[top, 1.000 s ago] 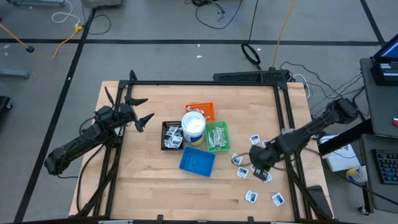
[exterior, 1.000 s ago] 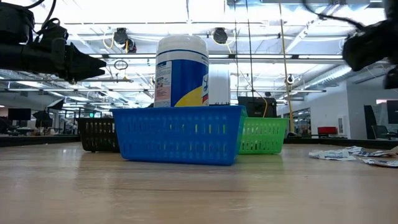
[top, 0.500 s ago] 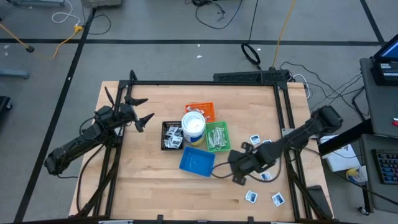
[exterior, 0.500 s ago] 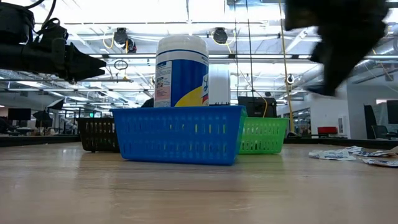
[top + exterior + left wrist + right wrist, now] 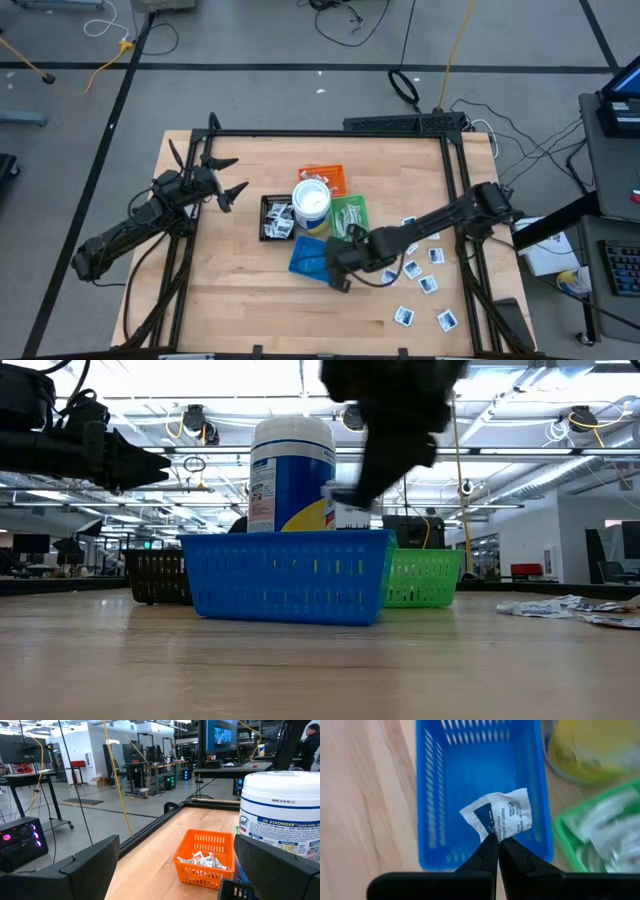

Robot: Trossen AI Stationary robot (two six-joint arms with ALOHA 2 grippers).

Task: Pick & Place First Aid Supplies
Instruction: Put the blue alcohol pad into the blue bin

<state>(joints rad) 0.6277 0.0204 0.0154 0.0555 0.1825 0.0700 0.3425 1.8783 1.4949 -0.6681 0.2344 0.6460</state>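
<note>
My right gripper [image 5: 336,268] [image 5: 497,851] is shut on a small white square packet with dark-blue print [image 5: 500,815]. It hovers over the blue tray [image 5: 312,255] [image 5: 480,780]; the low view shows it above the tray's right end [image 5: 362,488]. More such packets lie flat and scattered on the table's right part [image 5: 428,270]. Others fill the black tray [image 5: 277,218]. Pale strips lie in the green tray [image 5: 350,220]. My left gripper [image 5: 228,180] [image 5: 176,845] waits open, raised over the table's left part. My right gripper pinches the packet by its lower edge [image 5: 493,833] between the ends of both fingers. It comes from above, slanting in from the table's right side. The packet sticks out past the fingertips, slightly crumpled and lifted clear above the blue tray's floor.
A white tub with a blue band [image 5: 311,203] stands among the trays, close behind the blue one. The orange tray [image 5: 323,177] [image 5: 205,862] holds a few packets. A black frame rail [image 5: 462,190] runs along the table's right side. Bare wood lies near the front edge [image 5: 250,310].
My right gripper has swung from the scattered packets at the table's right toward the left and now hangs over the blue tray with a packet in its fingers. The left arm has kept still.
</note>
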